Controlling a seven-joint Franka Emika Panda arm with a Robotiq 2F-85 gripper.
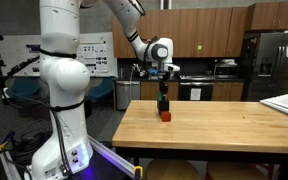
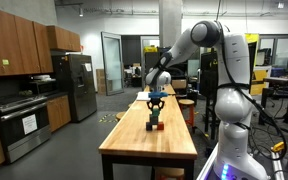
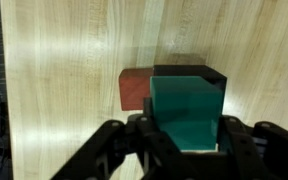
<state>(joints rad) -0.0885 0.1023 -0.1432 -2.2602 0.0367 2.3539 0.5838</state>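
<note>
The claw [image 3: 187, 135] points straight down and pinches a teal-green cube [image 3: 189, 105] between its two black fingers [image 3: 119, 150], one on each side. The cube sits over a black block, with a red block [image 3: 134, 88] beside it, which shows to the left of the cube in the wrist view. In both exterior views the teal-green cube [image 2: 155, 115] stands directly above the black block, near one end of a long, pale wooden table [image 1: 219, 128].

The cube looks rigid and light, with flat faces and square edges, so it should neither bend nor crush. Its faces look smooth and may be a little slippery. The best hold appears to be the one shown: two opposite flat sides, squarely and near the middle of their height, so that the cube does not twist.

The claw's body covers the places where the finger pads meet the cube. It is not possible to tell whether the cube rests on the black block or hangs just above it, nor whether the blocks are wood or plastic. In an exterior view the white robot arm [image 1: 64, 75] fills the foreground, and pale sheets [image 1: 284, 105] lie at the table's far end, cut off by the frame. Wooden kitchen cabinets [image 1: 199, 35] stand behind.
</note>
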